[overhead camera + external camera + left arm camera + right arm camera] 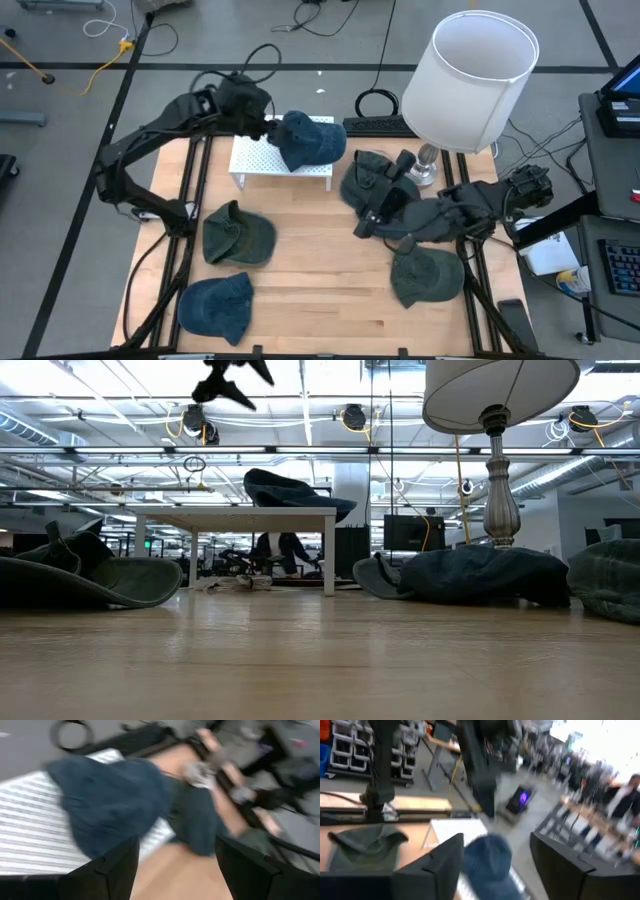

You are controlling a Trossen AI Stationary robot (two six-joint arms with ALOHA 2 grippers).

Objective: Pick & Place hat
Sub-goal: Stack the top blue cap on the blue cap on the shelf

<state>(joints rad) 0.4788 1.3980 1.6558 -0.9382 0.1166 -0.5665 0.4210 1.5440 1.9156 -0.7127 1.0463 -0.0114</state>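
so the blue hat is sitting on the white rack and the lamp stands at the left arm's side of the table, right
Not quite. The blue hat does sit on the white rack, but the lamp stands at the right arm's side, as the high view shows.

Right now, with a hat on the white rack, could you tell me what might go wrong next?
The blue denim hat overhangs the edge of the white perforated rack, so it may slide off. The left end effector, open, sits right beside it and could drag it when retreating. The right end effector hovers near the white-shaded lamp.
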